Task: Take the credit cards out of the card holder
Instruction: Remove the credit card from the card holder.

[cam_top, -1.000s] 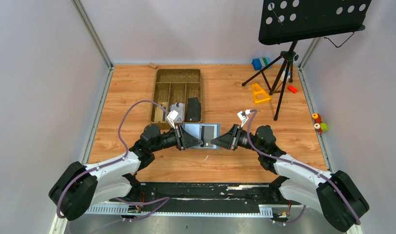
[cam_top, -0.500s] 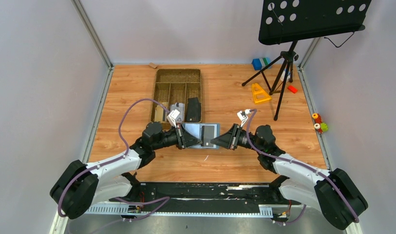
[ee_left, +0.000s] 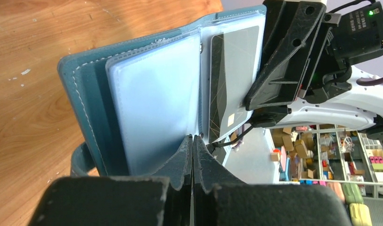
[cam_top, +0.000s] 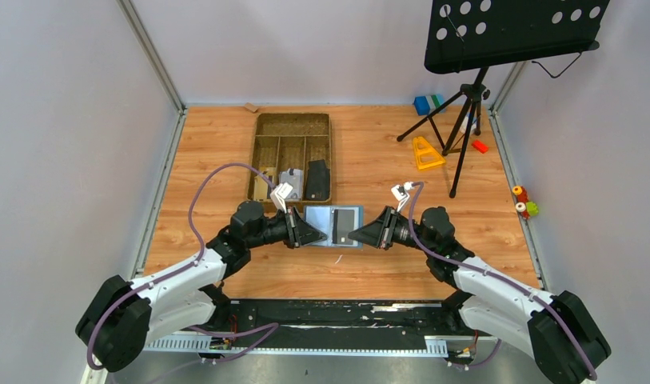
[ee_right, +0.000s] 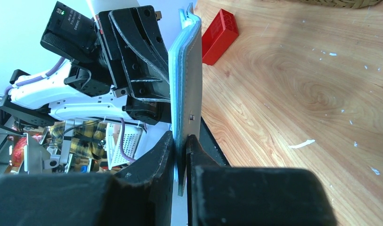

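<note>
Top external: we see the slate-blue folding card holder (cam_top: 319, 218) spread open over the wooden table (cam_top: 369, 160). It sits btwn the left gripper (cam_top: 316, 234) and the right gripper (cam_top: 355, 236), just near-side of the brown divided tray (cam_top: 293, 117). A dark grey credit card (cam_top: 343, 225) shows in its right half.

Left wrist: the holder's pale clear pockets face us, w/ the dark card (ee_left: 229, 94) tucked in the pocket nearest the right gripper. The left gripper's fingers are pressed flat together. Their tips are at the holder's lower edge, where the two pocket leaves meet. We can't tell whether a thin leaf is caught btwn them.

Right wrist: we get the holder (ee_right: 191, 70) edge-on. The right gripper's fingers are almost closed, clamped on the cover's edge. A small red plastic block (ee_right: 220, 35) lies on the table beyond the holder.
</note>
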Available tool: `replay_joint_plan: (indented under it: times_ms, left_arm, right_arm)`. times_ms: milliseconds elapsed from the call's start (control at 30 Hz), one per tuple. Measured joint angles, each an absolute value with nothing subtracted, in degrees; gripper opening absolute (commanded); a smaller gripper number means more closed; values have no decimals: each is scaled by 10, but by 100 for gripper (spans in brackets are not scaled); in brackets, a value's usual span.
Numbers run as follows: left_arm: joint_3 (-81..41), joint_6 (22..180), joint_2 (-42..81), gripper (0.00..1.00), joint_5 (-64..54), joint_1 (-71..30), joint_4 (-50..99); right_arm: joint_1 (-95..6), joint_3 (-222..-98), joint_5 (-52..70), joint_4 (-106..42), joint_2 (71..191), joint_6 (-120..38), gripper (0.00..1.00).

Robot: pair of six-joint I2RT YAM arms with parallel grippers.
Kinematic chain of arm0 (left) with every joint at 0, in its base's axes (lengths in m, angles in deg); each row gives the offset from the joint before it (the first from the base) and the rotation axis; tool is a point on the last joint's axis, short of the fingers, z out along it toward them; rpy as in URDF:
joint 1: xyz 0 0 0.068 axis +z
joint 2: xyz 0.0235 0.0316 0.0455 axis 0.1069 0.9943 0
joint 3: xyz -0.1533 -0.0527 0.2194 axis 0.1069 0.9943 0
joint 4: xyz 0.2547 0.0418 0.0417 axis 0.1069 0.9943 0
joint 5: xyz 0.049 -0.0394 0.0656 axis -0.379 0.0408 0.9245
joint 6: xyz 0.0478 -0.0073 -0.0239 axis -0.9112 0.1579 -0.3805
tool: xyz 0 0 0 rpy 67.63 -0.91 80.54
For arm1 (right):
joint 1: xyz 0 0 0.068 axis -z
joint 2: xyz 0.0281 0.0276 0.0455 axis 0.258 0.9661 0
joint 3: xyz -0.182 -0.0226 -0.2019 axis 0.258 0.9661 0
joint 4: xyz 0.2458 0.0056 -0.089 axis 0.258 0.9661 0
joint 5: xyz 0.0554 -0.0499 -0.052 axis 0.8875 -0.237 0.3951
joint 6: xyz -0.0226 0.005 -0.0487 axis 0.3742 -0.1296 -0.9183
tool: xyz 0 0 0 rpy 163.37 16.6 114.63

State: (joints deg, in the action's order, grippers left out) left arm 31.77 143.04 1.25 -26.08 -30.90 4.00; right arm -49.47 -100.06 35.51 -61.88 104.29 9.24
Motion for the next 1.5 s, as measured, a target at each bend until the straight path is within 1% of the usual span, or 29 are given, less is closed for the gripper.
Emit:
replay_joint_plan:
  times_ms: [33, 100, 133, 267, 500, 700, 833, 900, 1067, 1300, 1500]
  left_arm:
    - [317, 1430, 12, 0, -261, -309, 42]
    - [317, 1430, 13, 9, -261, -309, 46]
    - [318, 1430, 14, 11, -264, -308, 44]
    - [318, 1437, 32, 16, -287, -305, 11]
    - [318, 1458, 55, 34, -318, -305, -48]
    - [318, 1465, 56, 41, -327, -305, -67]
    - [317, 1468, 57, 48, -330, -305, -73]
    - [317, 1470, 61, 48, -332, -305, -77]
    - [317, 1482, 77, 45, -339, -305, -96]
    - [317, 1509, 94, 43, -349, -302, -140]
    - [320, 1535, 106, 36, -352, -301, -180]
  right_arm:
    - [-495, -1001, 354, -616, 1041, 92, 0]
    - [-495, -1001, 354, -615, 1041, 89, 0]
    - [-495, -1001, 354, -615, 1041, 88, 0]
    - [-494, -1001, 357, -617, 1041, 89, 0]
    - [-494, -1001, 368, -633, 1050, 93, 0]
    - [-494, -1001, 373, -640, 1051, 94, 0]
    - [-494, -1001, 374, -643, 1054, 94, 0]
    - [-494, -1001, 375, -645, 1058, 95, 0]
    - [-494, -1001, 382, -657, 1070, 100, 0]
    - [-490, -999, 386, -697, 1077, 115, 0]
    - [-488, -987, 386, -733, 1077, 129, 0]
